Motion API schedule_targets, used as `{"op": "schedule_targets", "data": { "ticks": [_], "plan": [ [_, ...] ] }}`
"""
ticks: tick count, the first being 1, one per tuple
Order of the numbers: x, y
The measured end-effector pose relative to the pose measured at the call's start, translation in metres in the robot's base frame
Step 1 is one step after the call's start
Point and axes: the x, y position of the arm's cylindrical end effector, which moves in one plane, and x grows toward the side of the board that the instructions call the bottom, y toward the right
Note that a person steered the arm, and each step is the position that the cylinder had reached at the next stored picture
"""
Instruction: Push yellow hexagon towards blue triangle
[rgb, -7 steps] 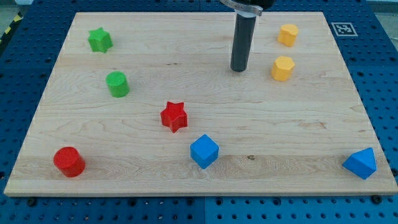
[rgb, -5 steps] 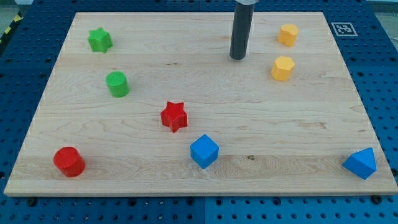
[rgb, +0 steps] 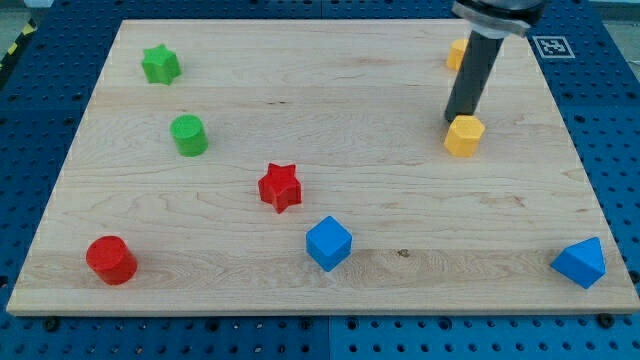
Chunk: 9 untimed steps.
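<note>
1. My tip (rgb: 457, 121) is seen at the view's upper right, pressed against the top-left edge of the yellow hexagon (rgb: 464, 136); nothing is held, as the tool is a bare dark rod (rgb: 471, 78).
2. A second yellow block (rgb: 456, 54) is partly hidden behind the rod, just above it toward the view's top; its shape cannot be told.
3. The blue triangle (rgb: 580, 263) is found at the view's bottom right corner, well apart from the yellow hexagon.
4. A blue cube (rgb: 328, 243) and a red star (rgb: 280, 187) are placed near the board's middle, toward the bottom.
5. A green cylinder (rgb: 188, 135) and green star (rgb: 160, 64) are seen at the view's left; a red cylinder (rgb: 110, 260) is at bottom left.
6. All are set on a wooden board (rgb: 300, 90).
</note>
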Motion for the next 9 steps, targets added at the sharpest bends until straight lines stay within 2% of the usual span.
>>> {"op": "schedule_targets", "data": {
  "ticks": [1,2,3,4,5,7,8,9],
  "plan": [
    [0.004,-0.021],
    [0.029,0.022],
    [0.061,0.029],
    [0.072,0.031],
    [0.072,0.063],
    [0.092,0.098],
    [0.081,0.105],
    [0.095,0.123]
  ]
}}
